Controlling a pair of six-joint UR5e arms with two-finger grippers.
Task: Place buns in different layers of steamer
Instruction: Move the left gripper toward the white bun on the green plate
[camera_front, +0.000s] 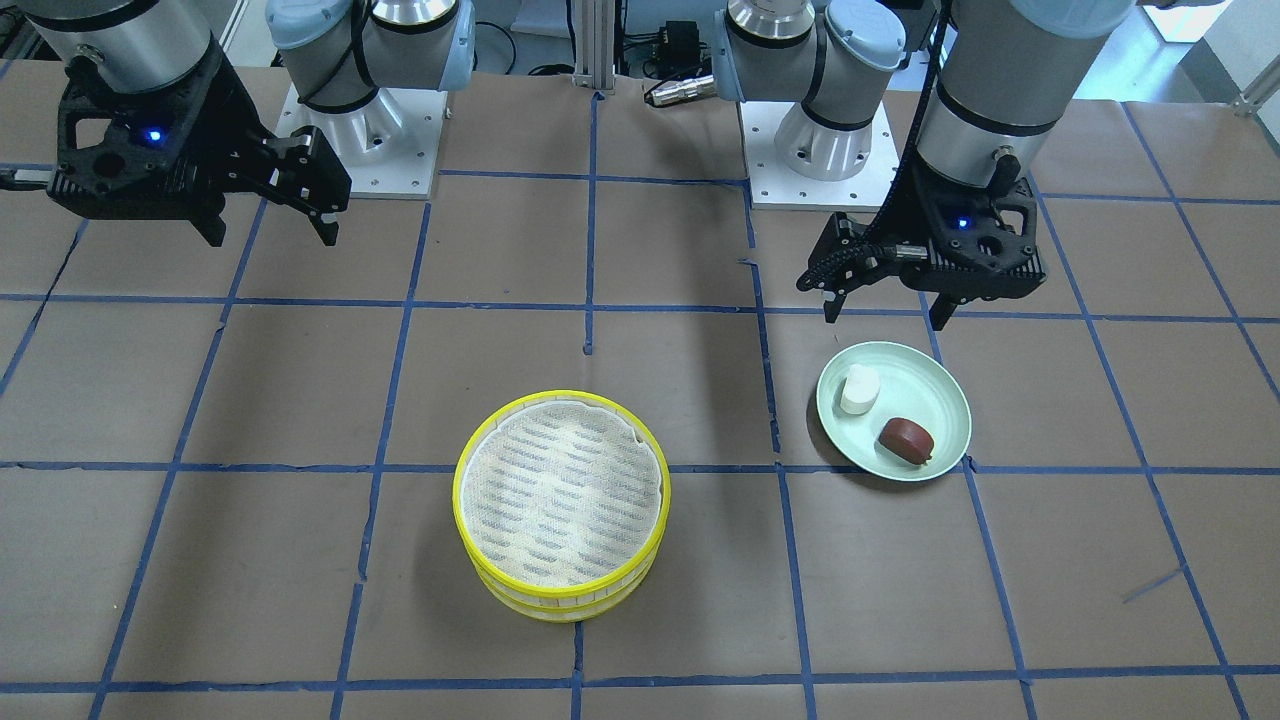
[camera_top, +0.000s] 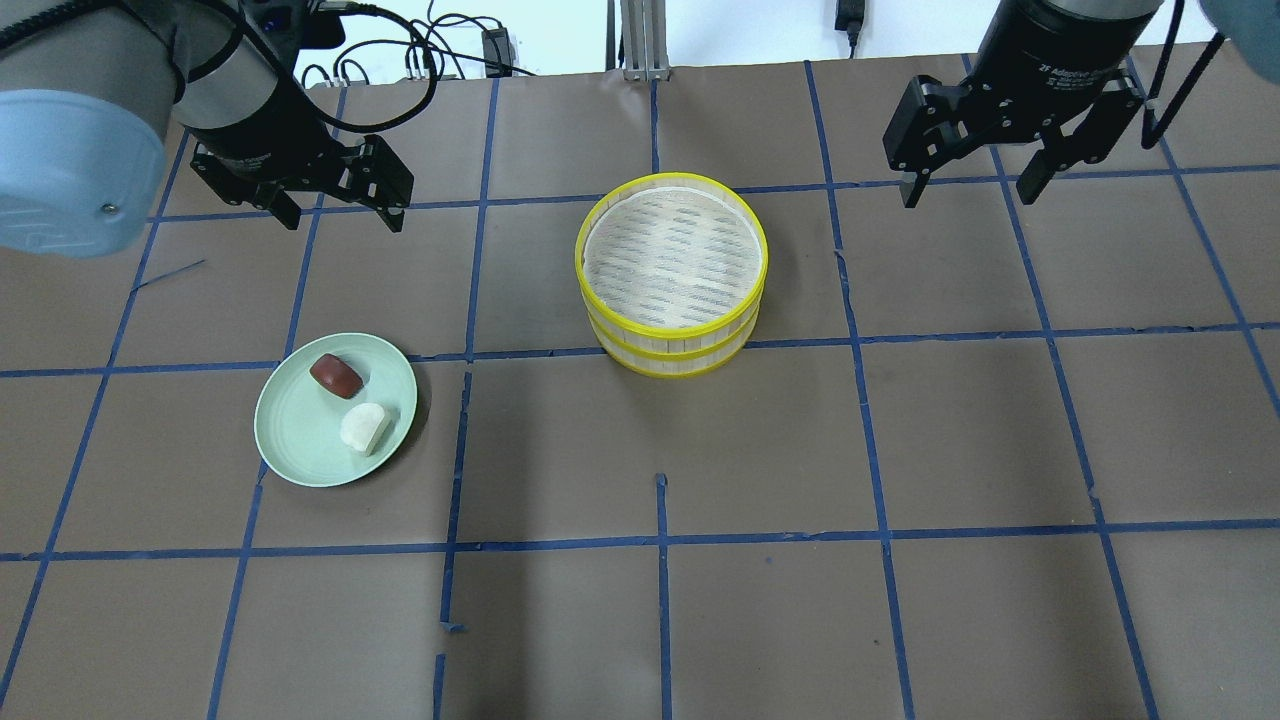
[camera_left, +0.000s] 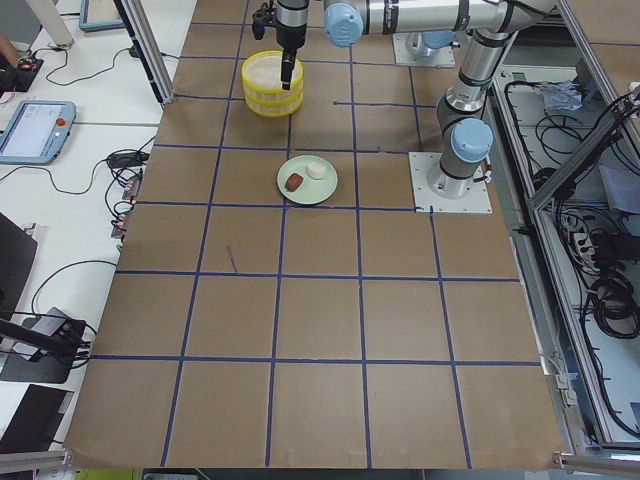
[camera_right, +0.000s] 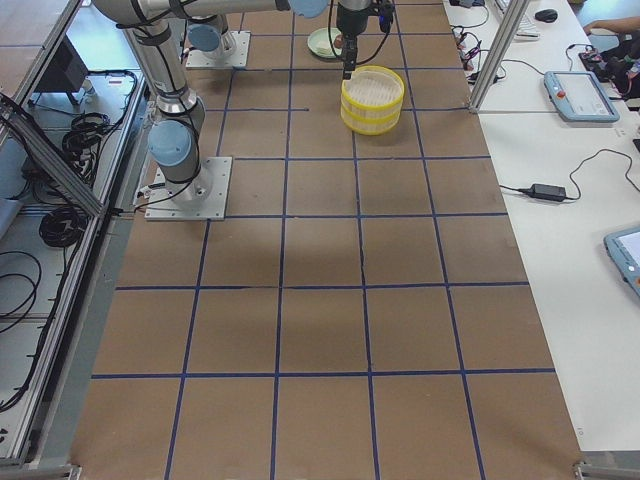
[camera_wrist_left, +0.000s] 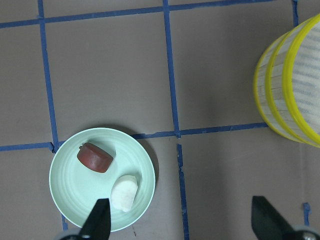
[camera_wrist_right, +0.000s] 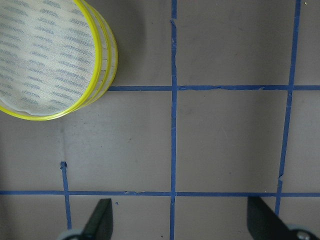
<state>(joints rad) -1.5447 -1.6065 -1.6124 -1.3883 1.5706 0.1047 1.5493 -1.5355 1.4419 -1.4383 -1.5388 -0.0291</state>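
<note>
Two yellow-rimmed steamer layers (camera_top: 672, 268) stand stacked mid-table, with the mesh floor of the top one bare; the stack also shows in the front view (camera_front: 561, 503). A white bun (camera_top: 364, 428) and a reddish-brown bun (camera_top: 335, 373) lie on a pale green plate (camera_top: 290, 437). They also show in the left wrist view, the white bun (camera_wrist_left: 124, 192) and the brown bun (camera_wrist_left: 94, 157). My left gripper (camera_top: 340, 212) is open and empty, above the table beyond the plate. My right gripper (camera_top: 968, 187) is open and empty, to the right of the steamer.
Brown table surface with a blue tape grid (camera_top: 660, 540). The arm bases on white plates (camera_front: 810, 150) stand at the robot's side. Cables (camera_top: 440, 50) and a metal post lie along the far edge in the overhead view.
</note>
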